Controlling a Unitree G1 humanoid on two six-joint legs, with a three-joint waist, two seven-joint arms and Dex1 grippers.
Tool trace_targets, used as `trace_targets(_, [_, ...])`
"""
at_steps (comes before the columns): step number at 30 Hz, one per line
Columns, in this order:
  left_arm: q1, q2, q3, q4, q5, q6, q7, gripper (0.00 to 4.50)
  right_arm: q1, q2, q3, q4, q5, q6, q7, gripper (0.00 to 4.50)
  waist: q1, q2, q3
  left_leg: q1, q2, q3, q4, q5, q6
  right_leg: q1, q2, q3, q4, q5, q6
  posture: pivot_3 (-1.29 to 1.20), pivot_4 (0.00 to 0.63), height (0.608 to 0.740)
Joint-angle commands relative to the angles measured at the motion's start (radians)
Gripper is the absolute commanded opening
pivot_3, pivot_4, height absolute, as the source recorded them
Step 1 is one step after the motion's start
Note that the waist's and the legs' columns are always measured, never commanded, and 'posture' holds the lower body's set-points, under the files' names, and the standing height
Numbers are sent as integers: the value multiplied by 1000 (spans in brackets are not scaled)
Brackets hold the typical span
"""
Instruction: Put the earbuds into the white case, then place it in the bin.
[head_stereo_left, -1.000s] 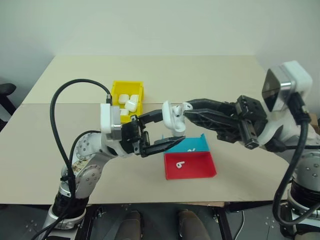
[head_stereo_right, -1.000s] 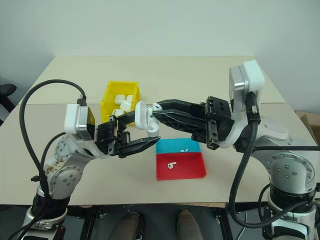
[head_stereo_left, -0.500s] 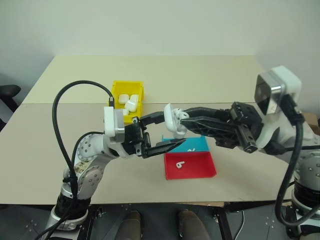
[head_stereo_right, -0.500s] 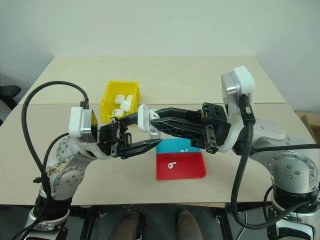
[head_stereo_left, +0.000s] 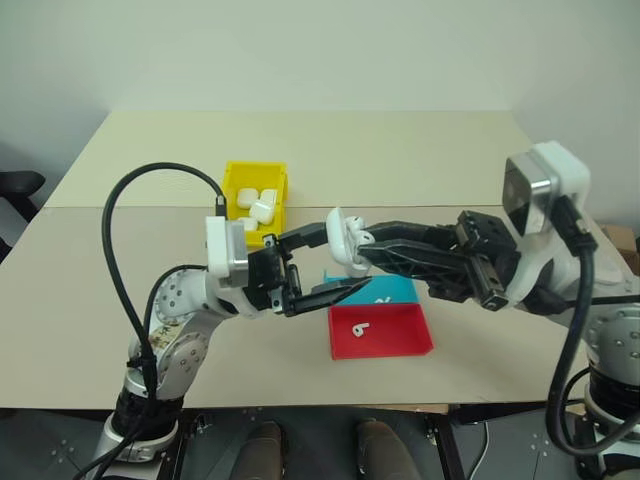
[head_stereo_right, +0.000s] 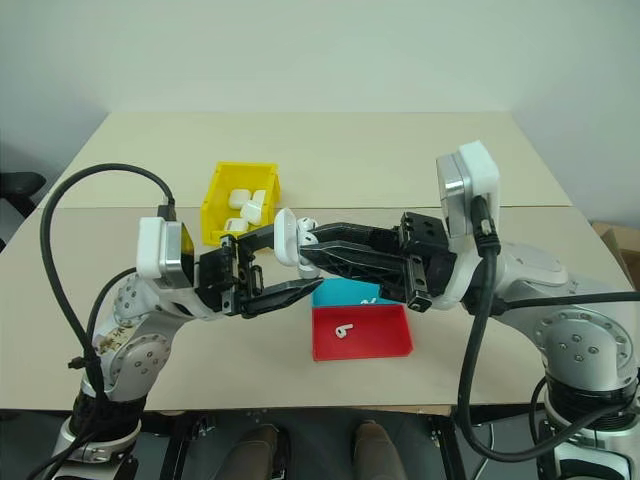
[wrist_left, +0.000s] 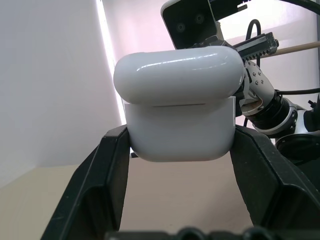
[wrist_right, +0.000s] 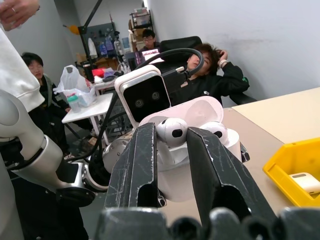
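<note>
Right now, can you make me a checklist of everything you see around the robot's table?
Surface: beige table, mostly bare.
Job's things: white case, lid open, held above the table; earbud at its opening; yellow bin holding other white cases.
Clutter: blue tray; red tray with one earbud.
Grippers: left gripper shut on the case; right gripper pinching the earbud.
Cables: black cable looping over the left arm.
Surroundings: people seated behind.
</note>
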Motion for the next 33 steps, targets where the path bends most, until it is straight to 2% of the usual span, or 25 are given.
trace_targets(1, [-3, -9, 17, -24, -2, -26, -1, 2739, 3, -11, -2, -36, -7, -10, 4, 990, 0, 0, 0, 0, 0, 0, 0, 0, 0, 0, 0, 0, 0, 0, 0, 0, 150, 740])
trace_targets(5, [-3, -15, 17, -25, 1, -27, 0, 2739, 9, -15, 6, -53, -51, -20, 19, 2014, 0, 0, 0, 0, 0, 0, 0, 0, 0, 0, 0, 0, 0, 0, 0, 0, 150, 740])
trace_targets(8, [-3, -16, 18, -23, 5, -25, -1, 2739, 15, -16, 0, -49, -70, -21, 20, 3036, 0, 0, 0, 0, 0, 0, 0, 0, 0, 0, 0, 0, 0, 0, 0, 0, 150, 740])
trace_targets(15, [-3, -10, 14, 37, 48, -35, -19, 2739, 36, -67, -72, -12, -111, -55, 119, 3036, 1, 0, 0, 0, 0, 0, 0, 0, 0, 0, 0, 0, 0, 0, 0, 0, 150, 740])
trace_targets(19, [-25, -14, -16, 111, 113, -52, -33, 2739, -48, -108, -51, 43, -195, -73, 174, 3036, -1, 0, 0, 0, 0, 0, 0, 0, 0, 0, 0, 0, 0, 0, 0, 0, 150, 740])
trace_targets(22, [-55, -28, -60, 191, 191, -107, -58, 2739, -156, -113, 10, 88, -240, -52, 196, 2378, -2, 0, 0, 1, 0, 0, 0, 0, 0, 0, 0, 0, 0, 0, 0, 0, 150, 740])
trace_targets(28, [-120, -81, -128, 280, 311, -160, -28, 2739, -268, -126, 129, 112, -376, -51, 268, 252, 1, 0, 0, -2, 0, 0, 0, 0, 0, -1, 0, 0, -3, 0, 0, 0, 150, 740])
trace_targets(29, [-127, -90, -134, 287, 322, -166, -24, 2739, -277, -129, 152, 105, -401, -51, 277, 49, 2, 0, 0, -3, 0, 0, 0, 0, 0, -1, 0, 0, -3, 0, 0, 0, 150, 740])
trace_targets(33, [-146, -109, -163, 308, 406, -183, 16, 2739, -287, -120, 200, 87, -480, -61, 280, 49, 3, 0, 0, -7, 0, -1, 0, 0, 0, -2, -1, -1, -7, 2, 2, 0, 150, 740])
